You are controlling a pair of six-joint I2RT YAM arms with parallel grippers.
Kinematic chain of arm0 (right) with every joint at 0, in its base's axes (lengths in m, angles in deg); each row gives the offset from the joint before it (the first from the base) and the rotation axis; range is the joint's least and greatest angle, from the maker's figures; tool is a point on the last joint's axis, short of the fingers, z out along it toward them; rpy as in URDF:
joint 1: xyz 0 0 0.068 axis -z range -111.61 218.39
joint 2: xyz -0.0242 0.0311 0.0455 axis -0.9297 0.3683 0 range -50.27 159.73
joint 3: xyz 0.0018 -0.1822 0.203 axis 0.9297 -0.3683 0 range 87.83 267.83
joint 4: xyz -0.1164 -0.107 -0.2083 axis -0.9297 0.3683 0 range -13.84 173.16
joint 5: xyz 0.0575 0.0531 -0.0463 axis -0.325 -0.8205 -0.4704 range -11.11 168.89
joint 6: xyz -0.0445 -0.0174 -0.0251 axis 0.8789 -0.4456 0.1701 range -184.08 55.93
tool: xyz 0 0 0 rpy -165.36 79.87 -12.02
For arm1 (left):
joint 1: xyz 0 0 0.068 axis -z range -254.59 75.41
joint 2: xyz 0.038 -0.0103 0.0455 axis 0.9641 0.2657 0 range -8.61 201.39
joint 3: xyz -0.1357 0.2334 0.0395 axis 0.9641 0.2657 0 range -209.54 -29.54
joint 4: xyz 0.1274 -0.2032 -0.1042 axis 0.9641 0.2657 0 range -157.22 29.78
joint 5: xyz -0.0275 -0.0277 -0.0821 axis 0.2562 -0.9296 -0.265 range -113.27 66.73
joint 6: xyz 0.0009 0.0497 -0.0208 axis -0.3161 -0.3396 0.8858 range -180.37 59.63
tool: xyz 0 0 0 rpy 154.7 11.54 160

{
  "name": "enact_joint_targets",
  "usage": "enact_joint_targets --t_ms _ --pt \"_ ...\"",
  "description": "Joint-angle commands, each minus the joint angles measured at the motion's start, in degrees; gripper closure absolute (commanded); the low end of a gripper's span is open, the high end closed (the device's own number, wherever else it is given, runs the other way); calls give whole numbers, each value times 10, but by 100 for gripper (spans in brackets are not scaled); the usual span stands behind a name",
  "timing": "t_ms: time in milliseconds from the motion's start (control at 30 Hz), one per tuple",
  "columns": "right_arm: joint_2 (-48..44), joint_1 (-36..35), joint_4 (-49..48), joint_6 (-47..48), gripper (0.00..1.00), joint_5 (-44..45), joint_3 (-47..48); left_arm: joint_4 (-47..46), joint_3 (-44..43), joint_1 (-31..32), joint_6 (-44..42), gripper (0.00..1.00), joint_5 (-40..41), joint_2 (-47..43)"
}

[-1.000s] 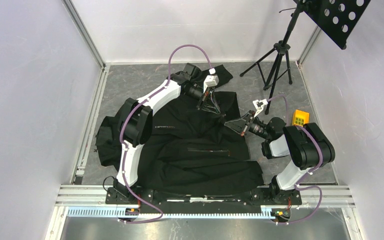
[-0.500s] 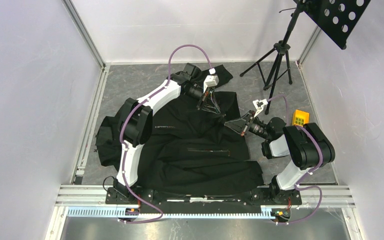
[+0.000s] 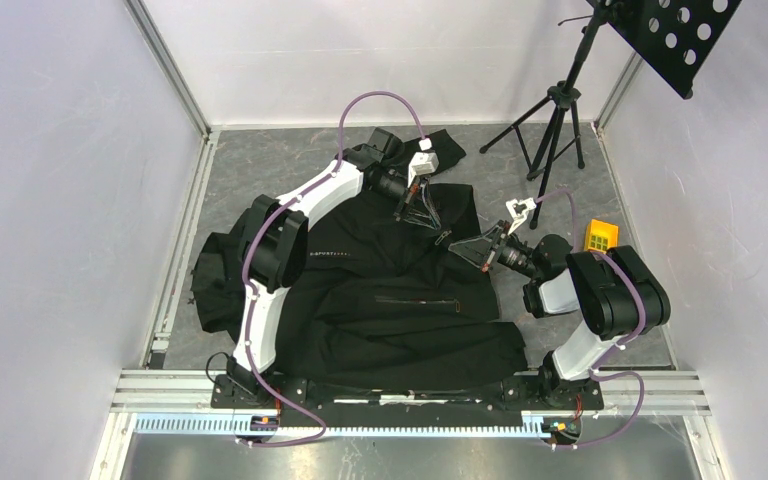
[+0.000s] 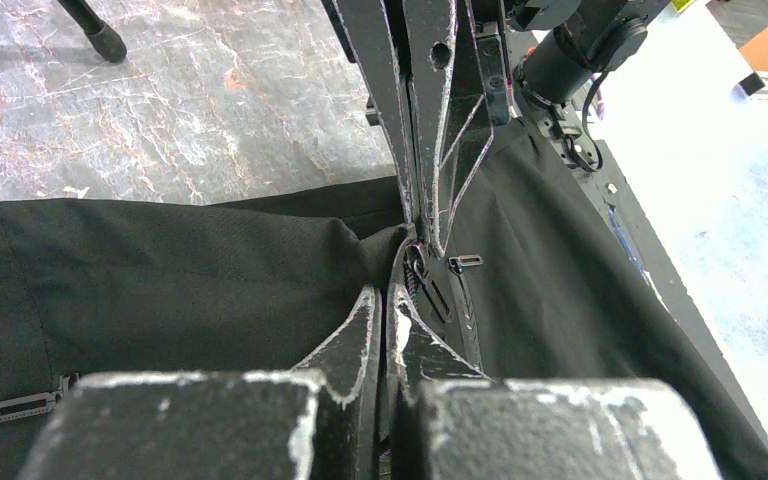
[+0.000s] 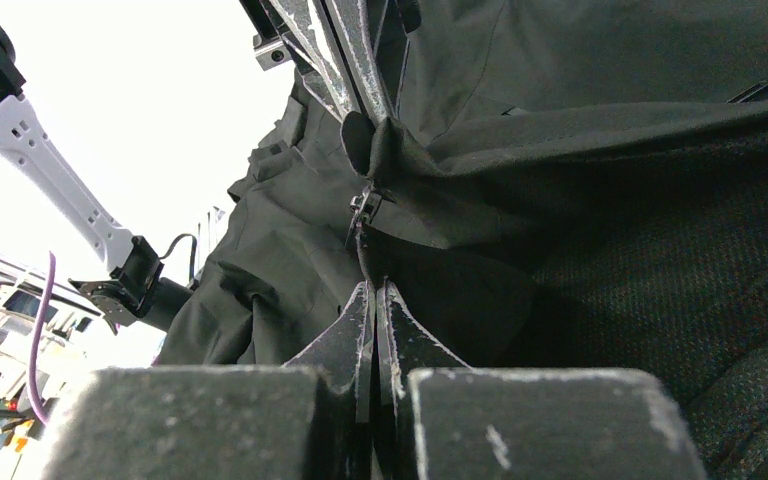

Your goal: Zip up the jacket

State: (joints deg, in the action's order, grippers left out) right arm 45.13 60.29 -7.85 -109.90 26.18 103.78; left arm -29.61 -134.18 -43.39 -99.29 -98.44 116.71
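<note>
- The jacket [image 3: 390, 300] lies spread and rumpled on the grey tabletop [image 3: 260, 170], and both arms meet over its far right part.
- The left end effector [image 4: 385, 300] is clenched on a raised fold of the jacket beside the front zipper.
- The right end effector [image 5: 372, 290] is clenched on the jacket too, on the strip that runs up to the zipper slider [image 5: 363, 208]. I cannot tell whether either one pinches the pull tab itself.
- The step looks like getting the slider seated and started, with the two sets of tips facing each other, very near.
- One grip should act as an anchor, holding the zipper tape taut and straight.
- The other should draw along the line of teeth, never across it.
- Both front edges need to sit level so the teeth meet, since slack cloth near the slider could get caught.
- Go slowly: the fingers are close enough to collide, and a hard tug could drag the whole jacket across the tabletop.
</note>
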Motion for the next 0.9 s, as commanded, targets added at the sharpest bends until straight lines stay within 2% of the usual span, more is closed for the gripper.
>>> enact_joint_targets --t_ms 0,867 --pt "-7 2 -78 1 100 0 7 3 -14 0 -9 98 -15 -4" --pt "8 -1 -80 -10 100 -7 14 5 -13 2 -22 98 -15 -15"
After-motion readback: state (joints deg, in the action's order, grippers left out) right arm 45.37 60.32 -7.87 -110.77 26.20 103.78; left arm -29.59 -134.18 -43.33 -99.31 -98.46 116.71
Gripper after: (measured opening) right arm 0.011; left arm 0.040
